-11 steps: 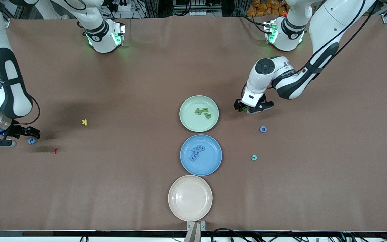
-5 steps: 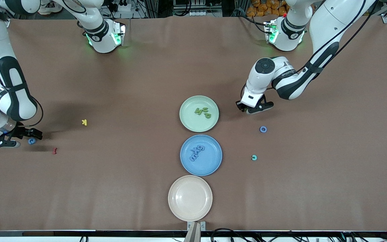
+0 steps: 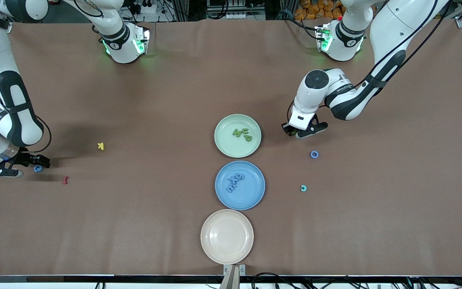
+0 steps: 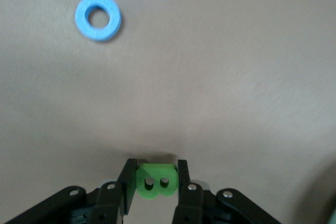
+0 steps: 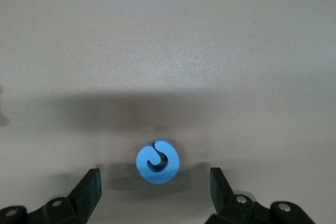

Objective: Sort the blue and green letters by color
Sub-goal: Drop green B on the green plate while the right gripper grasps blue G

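My left gripper [image 3: 295, 131] is low over the table beside the green plate [image 3: 223, 147], toward the left arm's end. It is shut on a green letter B [image 4: 156, 181], which lies flat between the fingers. A blue letter O [image 3: 314, 154] lies on the table near it and also shows in the left wrist view [image 4: 98, 17]. My right gripper [image 3: 32, 167] is open and low at the right arm's end, with its fingers either side of a blue curled letter [image 3: 37, 169] that lies flat [image 5: 158, 161]. Green letters [image 3: 242, 133] lie in the green plate. Blue letters [image 3: 235, 182] lie in the blue plate [image 3: 255, 196].
An empty beige plate [image 3: 227, 236] stands nearest the camera. A teal letter [image 3: 303, 188] lies nearer the camera than the blue O. A yellow K [image 3: 100, 146] and a dark red piece [image 3: 65, 180] lie near the right gripper.
The left gripper's fingers have drawn together on the green B. The right arm has shifted slightly by the blue curled letter.
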Motion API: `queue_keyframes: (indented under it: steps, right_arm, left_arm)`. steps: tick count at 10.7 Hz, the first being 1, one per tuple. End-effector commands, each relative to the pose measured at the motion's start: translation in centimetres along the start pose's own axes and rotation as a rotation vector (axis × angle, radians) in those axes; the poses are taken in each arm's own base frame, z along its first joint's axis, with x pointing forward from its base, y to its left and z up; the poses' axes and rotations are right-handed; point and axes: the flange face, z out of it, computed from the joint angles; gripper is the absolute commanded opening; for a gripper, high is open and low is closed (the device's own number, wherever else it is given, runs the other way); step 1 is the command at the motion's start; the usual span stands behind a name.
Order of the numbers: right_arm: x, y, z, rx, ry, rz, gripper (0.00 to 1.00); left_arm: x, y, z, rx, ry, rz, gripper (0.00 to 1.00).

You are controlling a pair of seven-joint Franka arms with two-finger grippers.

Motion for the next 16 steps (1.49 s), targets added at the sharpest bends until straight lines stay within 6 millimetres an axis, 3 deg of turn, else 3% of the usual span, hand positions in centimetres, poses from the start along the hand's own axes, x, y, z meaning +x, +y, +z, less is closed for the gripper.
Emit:
queue_keyframes:
  steps: [1,2,6,9,10,11,13,15,16]
  right_arm:
    - [0.6,1.2,0.4,0.006,0.018,0.004,0.81]
    - [0.7,1.3,0.5,0.006,0.02,0.003,0.75]
    - [1.0,0.7,1.2,0.039,0.035,0.045,0.67]
    - [1.3,0.2,1.3,0.041,0.037,0.029,0.41]
    - [1.4,0.1,1.3,0.042,0.038,0.024,0.3]
    - [1.3,0.2,1.3,0.043,0.037,0.014,0.29]
    - [1.3,0.5,1.2,0.041,0.041,-0.033,0.23]
    - [2.3,-0.1,0.1,0.042,0.055,-0.041,0.17]
    - [3.3,-1.6,-1.1,0.042,0.074,-0.048,0.16]
  left_arm:
    - [0.5,3.8,-2.8,-0.079,0.056,-0.084,0.0]
    - [-0.3,5.3,-3.5,-0.097,0.06,-0.105,0.0]
    - [-5.3,11.2,-5.7,-0.166,0.059,-0.131,0.0]
    - [-9.5,14.8,-6.9,-0.181,0.061,-0.134,0.0]
    - [-10.5,15.9,-7.0,-0.152,0.075,-0.13,0.56]
    - [-11.1,16.2,-6.7,-0.118,0.086,-0.12,1.0]
    - [-8.7,15.6,-6.6,-0.098,0.112,-0.157,1.0]
    - [-2.7,14.5,-7.2,-0.076,0.183,-0.25,1.0]
    - [2.1,13.6,-7.8,-0.058,0.226,-0.325,1.0]
